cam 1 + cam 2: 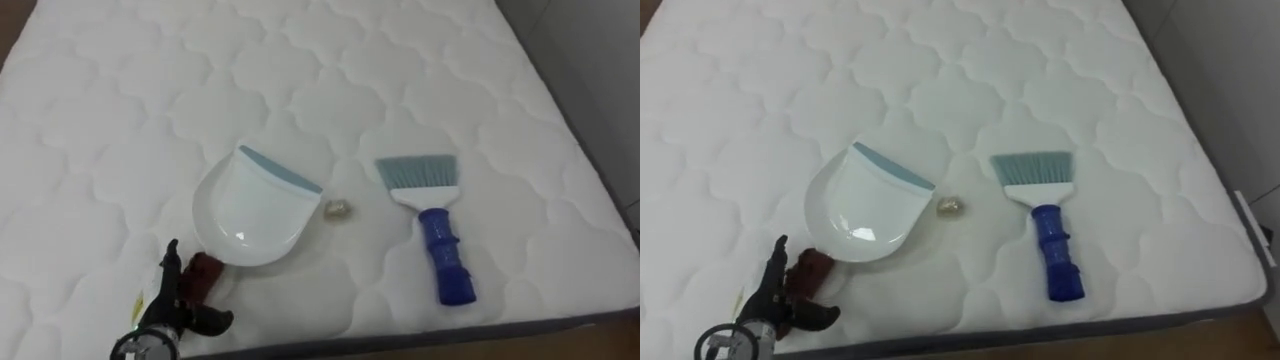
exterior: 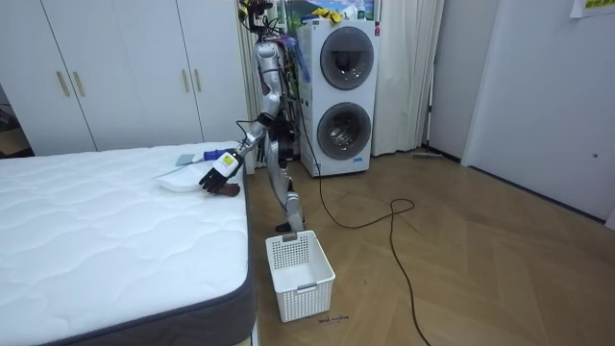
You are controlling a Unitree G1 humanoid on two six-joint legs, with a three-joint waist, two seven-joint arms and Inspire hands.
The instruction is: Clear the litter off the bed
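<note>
Left robot hand (image 1: 178,305) at near edge of bed (image 1: 120,100), fingers apart, just beside the dustpan (image 1: 255,210) handle, not yet closed on it. Crumb (image 1: 338,209) lies off the dustpan lip, brush (image 1: 436,228) beyond. Best: close squarely round the handle, keep the lip flat.

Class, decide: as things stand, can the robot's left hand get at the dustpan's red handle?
Probably yes. The left robot hand is open right beside the dark red handle of the dustpan, with nothing between them on the mattress. The brush lies well off to the right.
</note>
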